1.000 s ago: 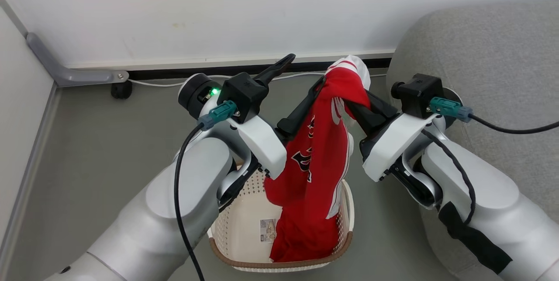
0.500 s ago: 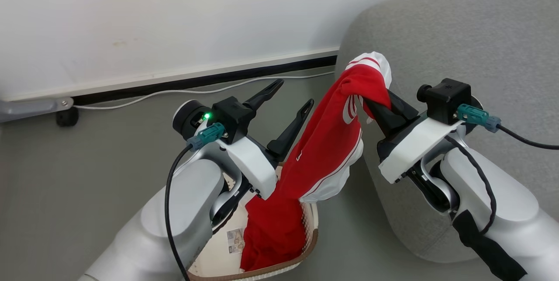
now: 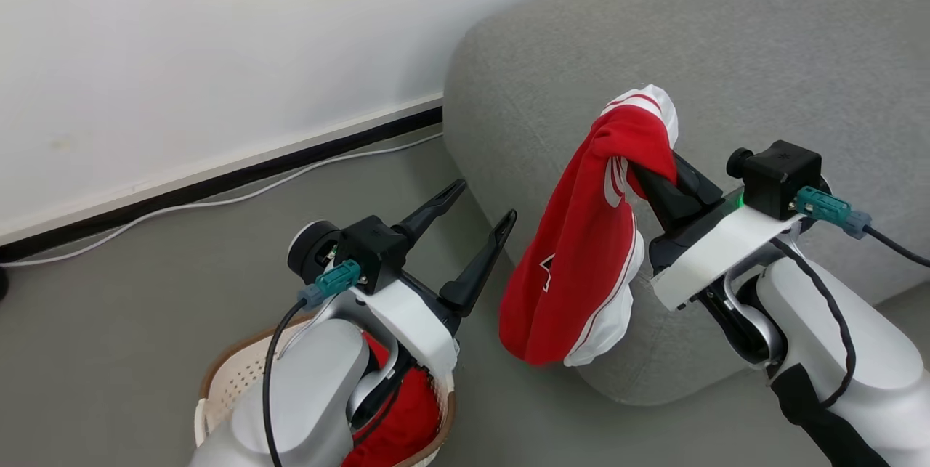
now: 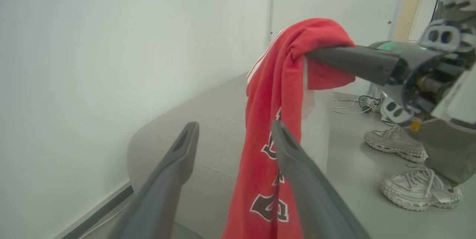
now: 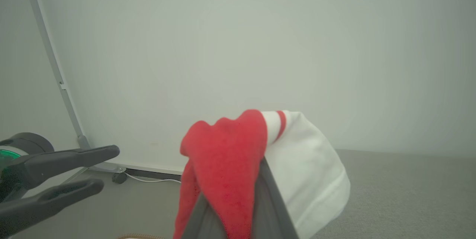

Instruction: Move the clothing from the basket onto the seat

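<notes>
My right gripper (image 3: 643, 162) is shut on a red garment with white trim (image 3: 581, 264), which hangs free in front of the grey sofa's rounded end (image 3: 523, 104). The same garment (image 4: 275, 120) shows black-and-white lettering in the left wrist view, and its bunched top (image 5: 230, 149) covers my right fingertips in the right wrist view. To the garment's left, my left gripper (image 3: 483, 202) is open and holds nothing. The cream basket (image 3: 232, 387) sits at the bottom left under my left arm, with a second red garment (image 3: 407, 416) inside it.
A white wall with a dark baseboard (image 3: 218, 180) and a white cable (image 3: 218, 202) run along the grey floor. A person's pale sneakers (image 4: 420, 190) stand on the floor beyond the sofa's end.
The camera has swung right, so the sofa takes up more of the head view and the basket has slid to the bottom left. The held garment has come fully out of the basket.
</notes>
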{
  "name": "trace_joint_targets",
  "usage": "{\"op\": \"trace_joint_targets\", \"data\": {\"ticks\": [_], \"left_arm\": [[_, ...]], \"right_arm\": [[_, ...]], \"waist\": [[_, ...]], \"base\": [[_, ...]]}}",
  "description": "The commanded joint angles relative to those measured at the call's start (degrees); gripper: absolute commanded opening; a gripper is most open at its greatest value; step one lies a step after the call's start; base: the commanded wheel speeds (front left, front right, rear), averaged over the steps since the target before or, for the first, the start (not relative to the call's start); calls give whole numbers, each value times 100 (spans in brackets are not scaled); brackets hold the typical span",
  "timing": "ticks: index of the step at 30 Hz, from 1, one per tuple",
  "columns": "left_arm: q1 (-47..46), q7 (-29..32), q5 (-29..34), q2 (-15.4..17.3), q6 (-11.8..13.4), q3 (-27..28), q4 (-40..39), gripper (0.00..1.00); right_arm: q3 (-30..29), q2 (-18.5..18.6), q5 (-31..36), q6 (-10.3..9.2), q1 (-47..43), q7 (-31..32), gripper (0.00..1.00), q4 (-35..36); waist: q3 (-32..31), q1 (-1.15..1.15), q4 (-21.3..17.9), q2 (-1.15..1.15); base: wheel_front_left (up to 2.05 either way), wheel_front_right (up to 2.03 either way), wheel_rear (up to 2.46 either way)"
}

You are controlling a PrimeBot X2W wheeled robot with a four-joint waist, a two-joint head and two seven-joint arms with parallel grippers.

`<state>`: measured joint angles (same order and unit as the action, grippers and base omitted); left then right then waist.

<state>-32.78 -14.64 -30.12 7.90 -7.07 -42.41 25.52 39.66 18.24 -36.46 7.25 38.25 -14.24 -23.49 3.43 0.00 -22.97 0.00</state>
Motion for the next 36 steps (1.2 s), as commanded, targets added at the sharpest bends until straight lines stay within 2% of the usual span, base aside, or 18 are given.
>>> {"op": "trace_joint_targets", "data": {"ticks": [1,7,16,22,27,36], "left_arm": [[-28,-35,82,58,-28,263,-188,100],[316,-35,237,-25,-36,489,-369,100],[360,-36,287,-110,-40,408,-421,100],[388,-36,285,-96,-41,400,-448,100],[422,-36,340,-58,-41,488,-450,100],[182,-36,447,-81,-41,386,-381,100]], "right_arm": [[-64,-2,60,24,-104,-75,0,211],[-269,13,126,24,-245,-75,0,497],[-949,191,310,24,-549,-75,0,975],[-1601,225,581,24,-512,-75,0,1166],[-2204,185,935,24,-94,-75,0,1044],[-3074,287,1207,24,825,-75,0,382]], "waist": [[-30,0,-246,0],[6,0,-672,0],[180,0,-780,0],[361,0,-790,0],[626,0,-786,0],[1310,0,-490,0]], "base": [[0,0,0],[0,0,0],[0,0,0],[0,0,0],[0,0,0],[0,0,0]]}}
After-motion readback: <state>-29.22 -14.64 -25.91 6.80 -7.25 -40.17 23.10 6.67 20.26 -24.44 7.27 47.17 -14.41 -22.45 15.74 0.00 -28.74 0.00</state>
